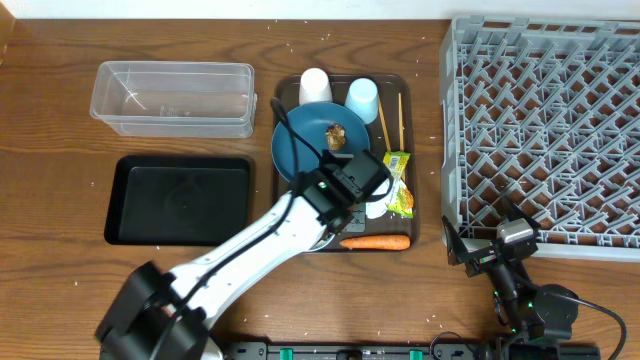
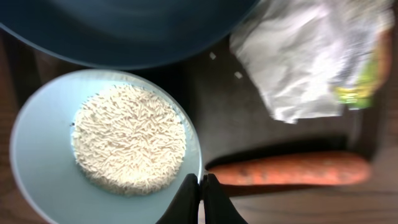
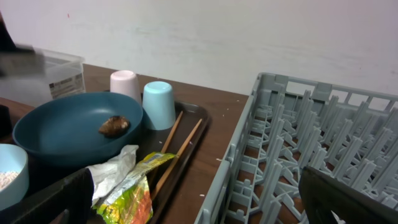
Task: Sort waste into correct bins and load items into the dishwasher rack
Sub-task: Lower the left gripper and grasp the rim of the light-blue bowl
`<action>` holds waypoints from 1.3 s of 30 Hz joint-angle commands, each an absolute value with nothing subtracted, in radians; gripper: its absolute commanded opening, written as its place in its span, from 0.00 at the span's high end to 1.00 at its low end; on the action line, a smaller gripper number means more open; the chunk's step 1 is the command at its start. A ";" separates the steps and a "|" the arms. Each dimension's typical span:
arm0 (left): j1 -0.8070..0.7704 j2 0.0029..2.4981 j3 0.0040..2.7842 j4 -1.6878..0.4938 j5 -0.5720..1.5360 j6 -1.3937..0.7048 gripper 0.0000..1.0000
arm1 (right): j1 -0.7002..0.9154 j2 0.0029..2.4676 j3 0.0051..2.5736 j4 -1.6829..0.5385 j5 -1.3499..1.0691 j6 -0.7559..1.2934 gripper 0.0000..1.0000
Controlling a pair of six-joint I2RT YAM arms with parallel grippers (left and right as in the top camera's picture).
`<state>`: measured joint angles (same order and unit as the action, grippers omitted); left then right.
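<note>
Pale blue-white round bowl [image 2: 37, 155] of white rice [image 2: 129, 138]: left claw [image 2: 200, 184] hovers shut near its rim. Right claw [image 1: 480, 250] hangs open.

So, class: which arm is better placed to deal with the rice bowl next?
Left. The left gripper hovers shut near the rim of the bowl, which holds rice, on the brown tray. The right gripper sits open beside the dishwasher rack, away from the bowl.

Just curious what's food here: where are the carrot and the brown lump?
Carrot [image 2: 289, 169]: left wrist view, middle of its length.
Brown lump [image 3: 115, 126]: right wrist view, its top centre.
</note>
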<state>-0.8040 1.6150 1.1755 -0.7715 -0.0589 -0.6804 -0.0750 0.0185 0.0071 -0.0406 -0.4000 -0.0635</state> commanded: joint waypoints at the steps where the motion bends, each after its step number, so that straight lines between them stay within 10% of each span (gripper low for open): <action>1: -0.780 1.579 1.171 -0.780 -0.065 -0.667 0.94 | -0.098 0.018 0.006 -0.045 -0.396 -0.076 0.01; 3: -0.771 1.581 1.171 -0.784 -0.064 -0.668 0.93 | -0.098 0.018 0.006 -0.045 -0.396 -0.076 0.01; 6: -0.772 1.598 1.171 -0.787 -0.044 -0.668 0.46 | -0.098 0.018 0.006 -0.045 -0.396 -0.076 0.01; 10: -0.772 1.645 1.170 -0.779 0.012 -0.668 0.20 | -0.098 0.018 0.006 -0.045 -0.396 -0.076 0.01; 30: -0.772 1.887 1.169 -0.703 0.016 -0.699 0.17 | -0.098 0.018 0.006 -0.045 -0.396 -0.076 0.01; 39: -0.772 1.921 1.169 -0.696 0.014 -0.716 0.35 | -0.098 0.018 0.006 -0.045 -0.396 -0.076 0.01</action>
